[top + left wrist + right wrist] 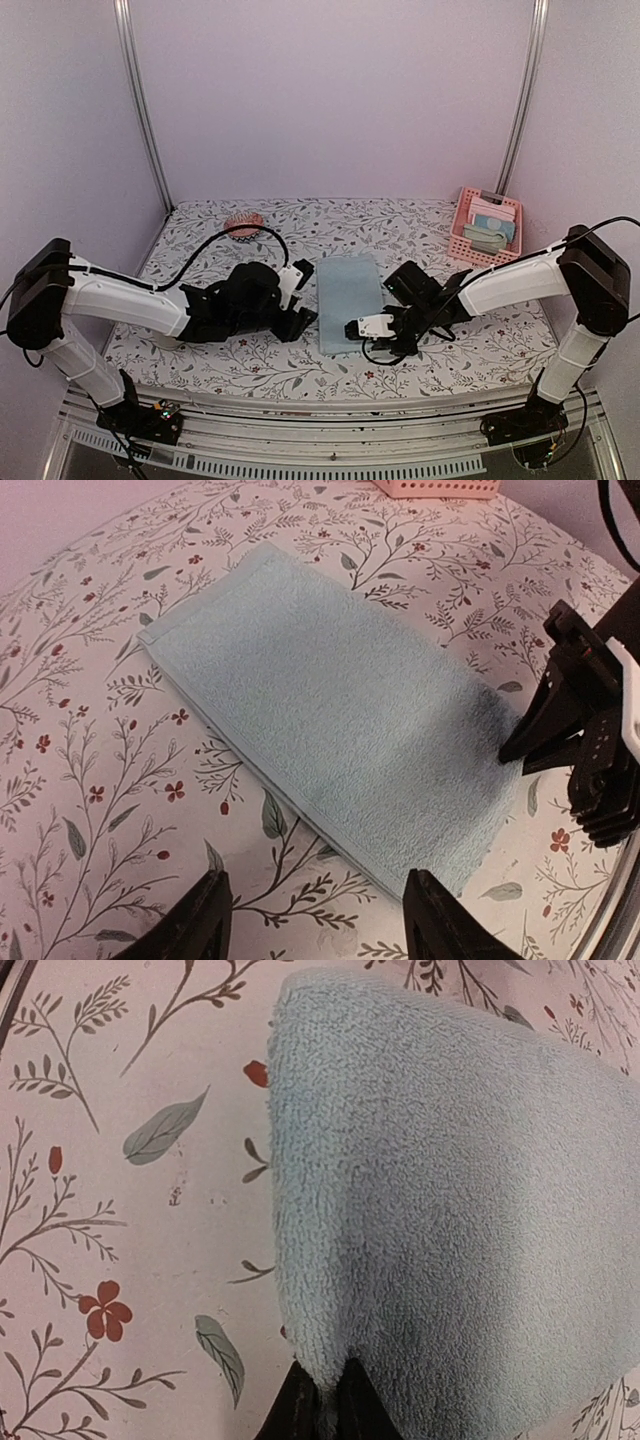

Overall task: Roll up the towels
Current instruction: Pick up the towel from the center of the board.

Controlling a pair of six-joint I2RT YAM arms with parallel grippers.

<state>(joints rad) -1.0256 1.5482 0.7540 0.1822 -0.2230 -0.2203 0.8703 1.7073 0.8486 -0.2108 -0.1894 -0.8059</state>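
A light blue towel lies flat, folded into a long strip, on the floral table between the arms. It shows in the left wrist view and the right wrist view. My right gripper is shut on the towel's near right corner, the cloth pinched between its fingertips. It shows at the right of the left wrist view. My left gripper is open at the towel's near left edge, its black fingers just off the cloth above the table.
A pink basket holding folded towels stands at the back right. A small round reddish object lies at the back left. The table's front edge runs just below both grippers.
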